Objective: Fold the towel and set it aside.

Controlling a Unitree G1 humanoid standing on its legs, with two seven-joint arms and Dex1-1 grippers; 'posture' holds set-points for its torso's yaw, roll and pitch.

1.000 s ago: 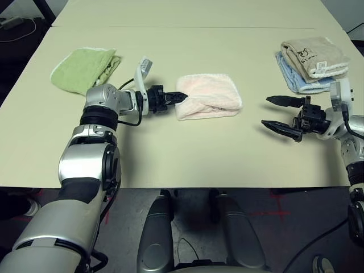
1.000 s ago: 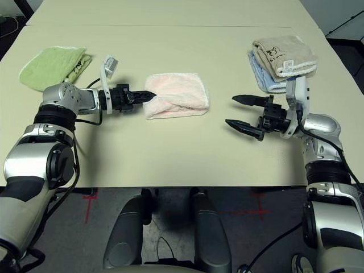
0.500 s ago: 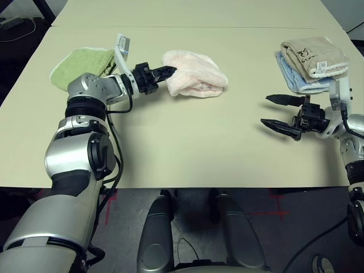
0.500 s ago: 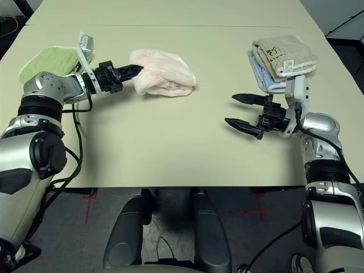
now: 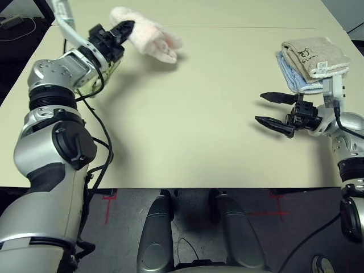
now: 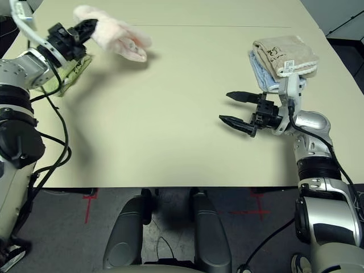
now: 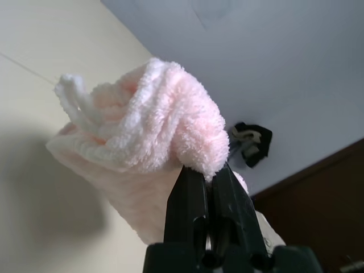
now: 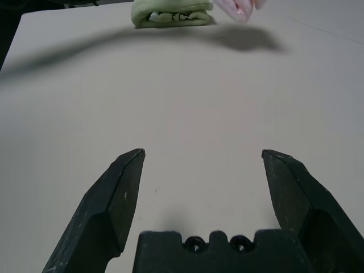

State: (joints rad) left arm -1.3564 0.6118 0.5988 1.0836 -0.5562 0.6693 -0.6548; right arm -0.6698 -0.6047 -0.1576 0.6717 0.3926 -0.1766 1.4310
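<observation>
The folded pale pink towel hangs in the air above the far left of the table, bunched and drooping to the right. My left gripper is shut on the towel's left end; the wrist view shows the pink terry towel pinched between the closed black fingers. My right gripper stands open low over the right side of the table, far from the towel, with nothing between its fingers.
A green folded towel lies at the far left, mostly behind my left arm. A beige folded towel sits on a light blue one at the far right, just beyond my right gripper. The table runs wide between them.
My left gripper has lifted the pink towel off the table and carried it up and to the far left. The right gripper has stayed open in almost the same place.
</observation>
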